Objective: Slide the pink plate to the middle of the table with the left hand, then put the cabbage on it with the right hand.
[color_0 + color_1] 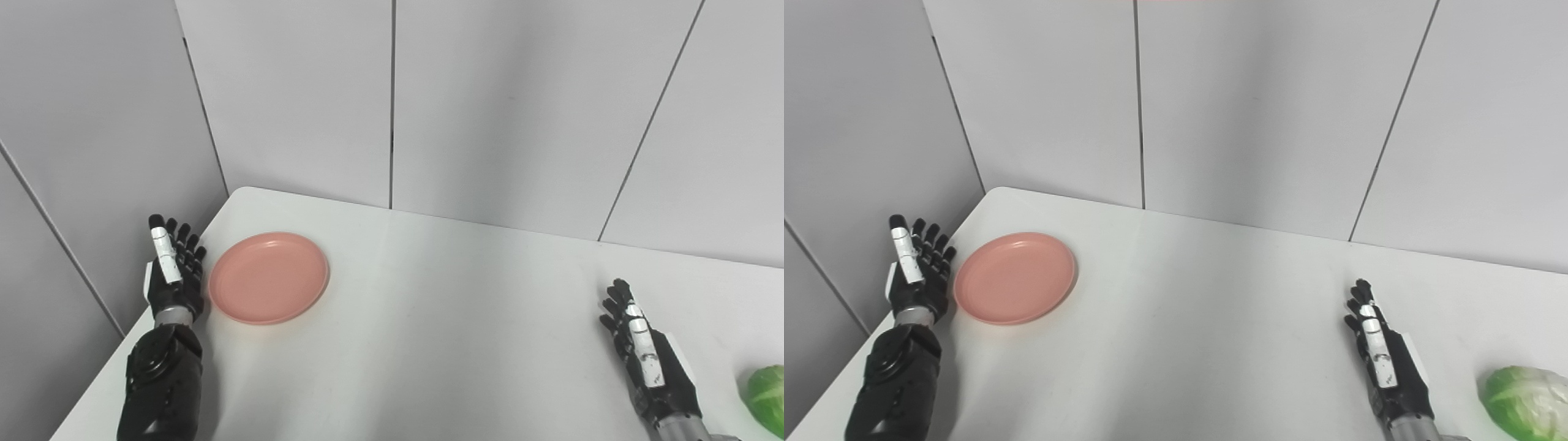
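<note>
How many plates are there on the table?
1. The pink plate lies at the table's left side, just right of the left hand. No other plate is visible.

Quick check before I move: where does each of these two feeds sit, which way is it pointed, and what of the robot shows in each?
Left eye view: on the head, looking down and forward over the white table to the wall panels; both forearms enter from the bottom edge; cabbage cropped at the right edge.
Right eye view: beside it, same aim, scene shifted left; cabbage fully visible.
Shared: pink plate at far left, open left hand beside it, open right hand left of the cabbage.
</note>
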Motion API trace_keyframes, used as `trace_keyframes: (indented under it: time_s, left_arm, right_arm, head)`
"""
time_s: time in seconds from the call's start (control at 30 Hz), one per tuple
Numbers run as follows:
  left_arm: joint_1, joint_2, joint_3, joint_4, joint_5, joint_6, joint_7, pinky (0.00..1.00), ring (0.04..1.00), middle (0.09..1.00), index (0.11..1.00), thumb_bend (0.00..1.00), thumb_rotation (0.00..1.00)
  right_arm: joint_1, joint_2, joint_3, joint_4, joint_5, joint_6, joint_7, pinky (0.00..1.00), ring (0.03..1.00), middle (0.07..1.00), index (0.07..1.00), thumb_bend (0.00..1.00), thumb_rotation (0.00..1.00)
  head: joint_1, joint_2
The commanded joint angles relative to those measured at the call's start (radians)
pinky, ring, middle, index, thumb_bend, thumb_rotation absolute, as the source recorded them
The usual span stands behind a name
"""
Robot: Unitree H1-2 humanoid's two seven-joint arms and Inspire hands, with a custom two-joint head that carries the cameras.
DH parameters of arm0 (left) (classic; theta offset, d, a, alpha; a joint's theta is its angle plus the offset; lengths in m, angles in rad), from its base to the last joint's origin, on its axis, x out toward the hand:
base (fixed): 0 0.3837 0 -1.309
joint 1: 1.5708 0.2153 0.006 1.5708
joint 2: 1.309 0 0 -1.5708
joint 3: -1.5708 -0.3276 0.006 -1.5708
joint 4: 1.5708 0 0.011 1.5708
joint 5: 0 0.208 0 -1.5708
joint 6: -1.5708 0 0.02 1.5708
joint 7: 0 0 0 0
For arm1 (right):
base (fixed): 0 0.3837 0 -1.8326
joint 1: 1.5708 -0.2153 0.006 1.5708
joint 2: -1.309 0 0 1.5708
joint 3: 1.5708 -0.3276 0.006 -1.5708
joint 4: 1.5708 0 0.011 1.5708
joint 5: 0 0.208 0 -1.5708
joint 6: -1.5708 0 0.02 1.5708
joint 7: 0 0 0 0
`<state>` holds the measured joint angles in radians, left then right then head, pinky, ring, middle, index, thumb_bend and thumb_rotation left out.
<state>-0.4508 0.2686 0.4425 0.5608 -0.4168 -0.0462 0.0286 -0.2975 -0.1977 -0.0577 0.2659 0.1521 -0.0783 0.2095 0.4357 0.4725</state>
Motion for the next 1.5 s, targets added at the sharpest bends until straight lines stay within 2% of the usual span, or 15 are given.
trace_keyframes:
  time_s: [0.0, 0.1, 0.33, 0.6, 0.7, 0.83, 1.0, 1.13, 1.2, 1.47]
  left_arm:
    - [-0.033, 0.03, -0.016, 0.023, 0.003, -0.015, -0.036, 1.0, 0.999, 1.0, 1.0, 0.88, 0.98]
    - [-0.038, 0.029, -0.024, 0.049, 0.008, -0.026, -0.045, 1.0, 1.0, 1.0, 1.0, 0.88, 0.99]
    - [-0.042, 0.028, -0.059, 0.067, 0.025, 0.004, -0.043, 1.0, 1.0, 1.0, 1.0, 0.88, 1.0]
    - [-0.053, 0.016, -0.087, 0.094, 0.026, -0.004, -0.078, 1.0, 0.996, 0.996, 0.985, 0.87, 1.0]
    - [-0.055, 0.013, -0.104, 0.101, 0.027, -0.013, -0.098, 1.0, 0.992, 0.99, 0.976, 0.86, 1.0]
    - [-0.053, 0.012, -0.134, 0.09, 0.026, 0.013, -0.132, 1.0, 1.0, 1.0, 0.997, 0.87, 0.99]
    - [-0.046, -0.002, -0.168, 0.048, 0.039, 0.039, -0.128, 1.0, 1.0, 1.0, 1.0, 0.86, 1.0]
    - [-0.035, -0.022, -0.189, -0.011, 0.039, 0.09, -0.121, 1.0, 0.989, 0.986, 0.993, 0.86, 0.99]
    - [-0.03, -0.03, -0.203, -0.033, 0.05, 0.095, -0.121, 1.0, 0.981, 0.979, 0.986, 0.85, 0.98]
    - [-0.012, -0.066, -0.257, -0.117, 0.082, 0.152, -0.12, 1.0, 0.986, 0.986, 0.981, 0.89, 0.98]
  right_arm:
    - [-0.002, -0.004, -0.01, -0.009, 0.01, 0.015, -0.003, 1.0, 1.0, 1.0, 1.0, 0.44, 1.0]
    - [-0.005, -0.005, -0.01, -0.004, 0.01, 0.017, -0.005, 1.0, 1.0, 1.0, 1.0, 0.45, 1.0]
    - [-0.001, -0.007, -0.001, -0.021, -0.02, 0.027, -0.02, 1.0, 1.0, 1.0, 1.0, 0.43, 1.0]
    - [-0.002, 0.001, -0.007, -0.029, 0.004, 0.043, -0.014, 1.0, 1.0, 1.0, 1.0, 0.47, 1.0]
    - [-0.003, -0.003, -0.003, -0.011, -0.007, 0.016, -0.015, 1.0, 1.0, 1.0, 1.0, 0.48, 1.0]
    - [-0.001, 0.0, 0.0, -0.021, -0.021, 0.018, -0.023, 1.0, 1.0, 1.0, 1.0, 0.46, 1.0]
    - [0.0, 0.001, 0.001, -0.016, -0.013, 0.004, -0.012, 1.0, 1.0, 1.0, 1.0, 0.44, 1.0]
    - [0.003, 0.007, 0.003, -0.033, -0.016, 0.02, -0.019, 1.0, 1.0, 1.0, 1.0, 0.44, 1.0]
    - [0.005, 0.009, 0.004, -0.039, -0.02, 0.025, -0.024, 1.0, 1.0, 1.0, 1.0, 0.44, 1.0]
    - [0.01, 0.011, 0.008, -0.033, -0.031, 0.006, -0.024, 1.0, 1.0, 1.0, 1.0, 0.45, 1.0]
  head:
    - [-0.002, 0.003]
    - [-0.002, 0.003]
    - [-0.013, 0.006]
    - [-0.022, 0.008]
    - [-0.027, 0.01]
    - [-0.034, 0.012]
    - [-0.043, 0.013]
    - [-0.054, 0.015]
    - [-0.057, 0.016]
    - [-0.079, 0.019]
